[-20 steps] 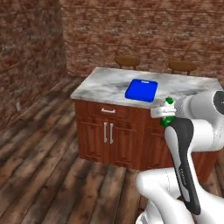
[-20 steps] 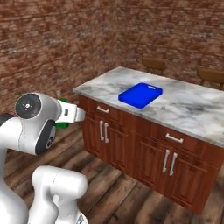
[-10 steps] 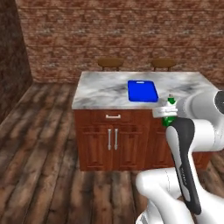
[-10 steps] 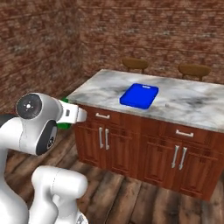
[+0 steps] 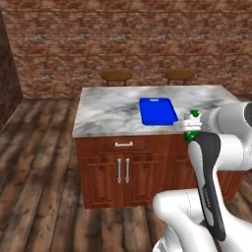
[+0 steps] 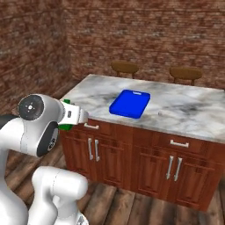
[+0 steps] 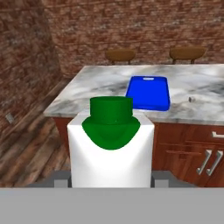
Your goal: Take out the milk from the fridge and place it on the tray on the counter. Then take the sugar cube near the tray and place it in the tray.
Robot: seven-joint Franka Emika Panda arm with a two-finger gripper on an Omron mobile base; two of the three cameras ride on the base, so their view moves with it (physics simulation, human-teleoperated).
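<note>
My gripper (image 7: pixel 110 180) is shut on the milk (image 7: pixel 111 146), a white carton with a green cap that stands upright between the fingers, close to the hand camera. From the base, the milk (image 5: pixel 195 115) rides at the arm's end, short of the counter (image 5: pixel 106 114). Its green marking (image 6: pixel 66 127) peeks from under the hand. The blue tray (image 5: pixel 157 111) lies on the marble, handle slot at the far end. From the right the tray (image 6: pixel 129 103) has the tiny sugar cube (image 6: pixel 161 113) just to its right. The cube (image 7: pixel 191 99) also lies right of the tray (image 7: pixel 148 92). The fridge is out of view.
The counter (image 6: pixel 195 110) rests on red-brown cabinets with silver handles (image 5: pixel 123 170). Two round wooden stools (image 5: pixel 117 75) (image 5: pixel 179 75) stand behind it against a brick wall. Dark wooden floor (image 5: pixel 39 162) stretches to the left and in front.
The whole picture has shifted: the base has driven, so the counter now faces the cameras more squarely. The gripper holds the milk the same way.
</note>
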